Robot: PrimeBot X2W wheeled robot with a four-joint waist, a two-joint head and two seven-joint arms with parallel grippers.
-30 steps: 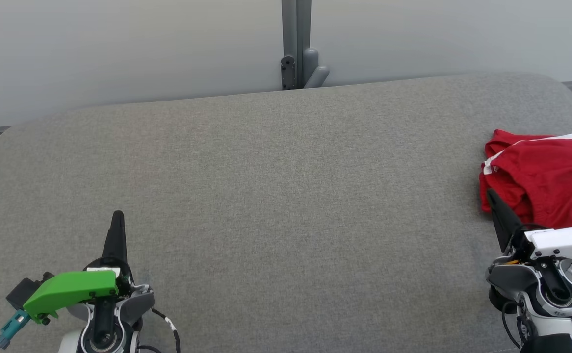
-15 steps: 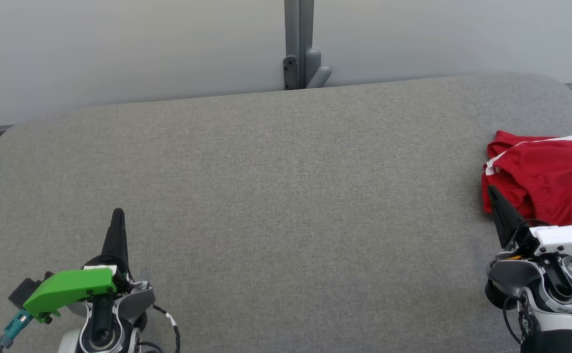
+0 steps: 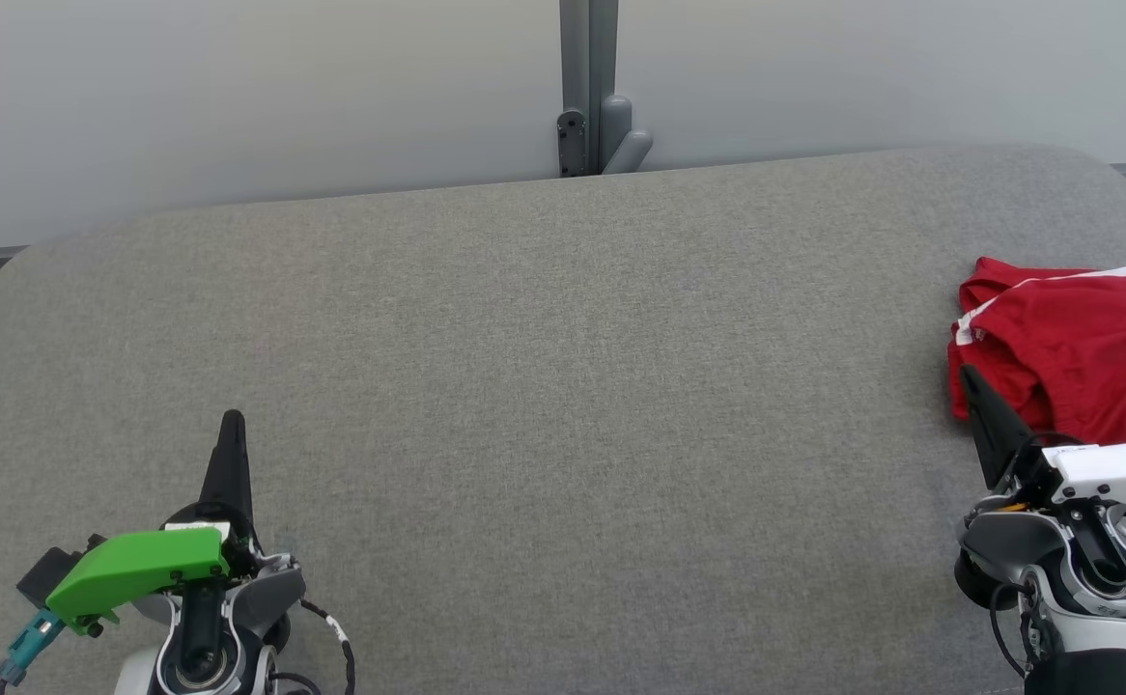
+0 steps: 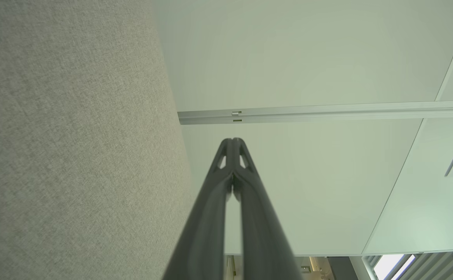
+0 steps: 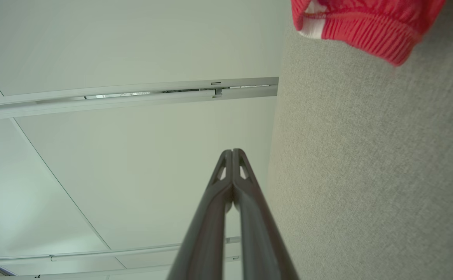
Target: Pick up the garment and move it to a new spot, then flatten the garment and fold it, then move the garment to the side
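The garment (image 3: 1075, 352) is red with white trim and lies bunched at the right edge of the grey fabric surface (image 3: 563, 386); its ribbed hem (image 5: 362, 27) shows at the top of the right wrist view. My right gripper (image 3: 971, 384) is shut and empty, its tips just at the garment's near-left edge; whether they touch the cloth I cannot tell. In the right wrist view my right gripper (image 5: 232, 151) has its fingers pressed together. My left gripper (image 3: 232, 422) stands at the lower left, far from the garment, and my left gripper (image 4: 232, 140) is shut on nothing.
A pale wall (image 3: 235, 97) with a grey vertical post (image 3: 587, 87) runs behind the surface. The surface's rounded far corners (image 3: 13, 265) fall off at left and right.
The whole head view has shifted slightly since a second ago, so the camera moved. The right wrist sits a little higher in the picture. Garment and left gripper keep their places.
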